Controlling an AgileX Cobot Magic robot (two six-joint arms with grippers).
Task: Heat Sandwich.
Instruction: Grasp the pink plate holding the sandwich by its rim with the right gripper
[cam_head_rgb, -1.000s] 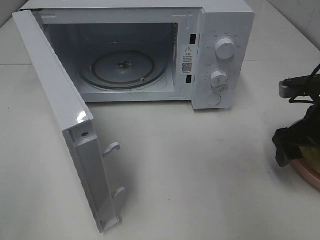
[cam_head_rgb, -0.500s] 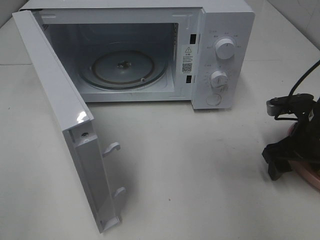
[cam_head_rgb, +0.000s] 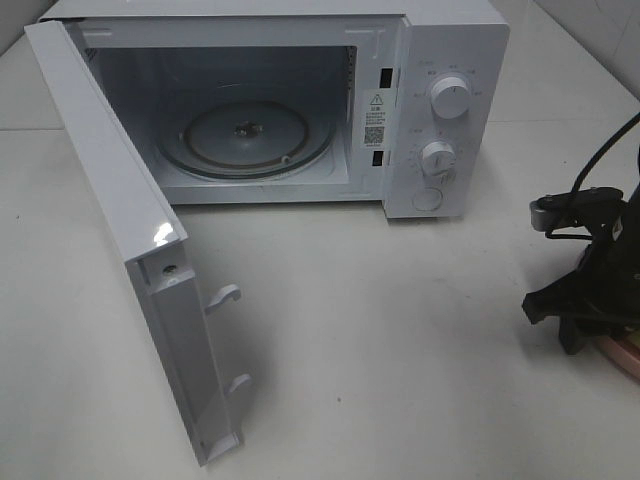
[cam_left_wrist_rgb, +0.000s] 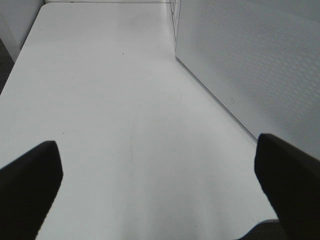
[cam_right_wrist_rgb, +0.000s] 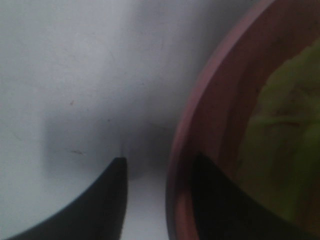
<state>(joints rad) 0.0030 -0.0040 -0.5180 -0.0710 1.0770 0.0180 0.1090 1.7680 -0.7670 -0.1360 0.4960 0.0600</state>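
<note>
The sandwich shows as a pale green layer lying on the round pink plate in the right wrist view. My right gripper straddles the plate's rim, one finger inside it and one outside. The jaws stand fairly close, with a strip of table still showing between the outer finger and the rim. In the high view the right gripper hangs over the plate at the far right edge and hides the sandwich. My left gripper is open above bare table.
The white microwave stands at the back with its door swung wide toward the front left. Its glass turntable carries nothing. The door's dotted panel rises beside the left gripper. Cables trail from the right arm.
My right gripper has dropped lower onto the plate's rim and its jaws have narrowed around it. The left gripper and the microwave stay as they were.
</note>
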